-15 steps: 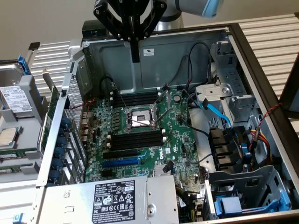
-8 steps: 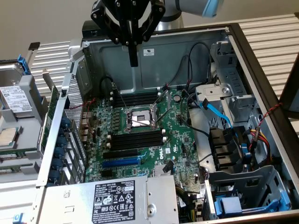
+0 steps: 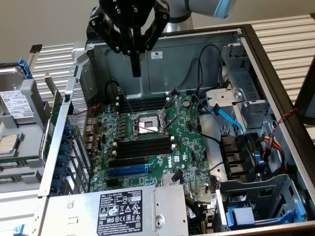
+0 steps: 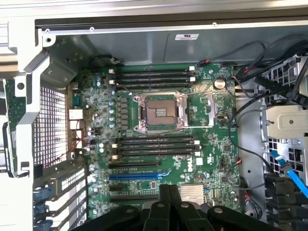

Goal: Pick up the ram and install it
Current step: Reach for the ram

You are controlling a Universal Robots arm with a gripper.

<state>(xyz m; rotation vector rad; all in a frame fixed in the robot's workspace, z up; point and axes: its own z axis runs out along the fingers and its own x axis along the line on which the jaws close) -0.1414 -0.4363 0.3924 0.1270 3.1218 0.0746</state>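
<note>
Looking at the open grey metal computer case (image 3: 197, 64), we see the black two-fingered tool (image 3: 136, 69) at the exterior view's upper centre, fingers together and holding nothing. The long, thin dark green ram strip (image 3: 49, 130) stands outside the case wall at the exterior view's left, well apart from the tool.

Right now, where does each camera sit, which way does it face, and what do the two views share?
Exterior view: off the arm, above the open computer case, looking obliquely down at the motherboard; the shut gripper hangs above it.
Wrist view: on the wrist, looking straight down into the case; the gripper's dark fingers show.
Shared: the CPU socket and the blue slot.
</note>
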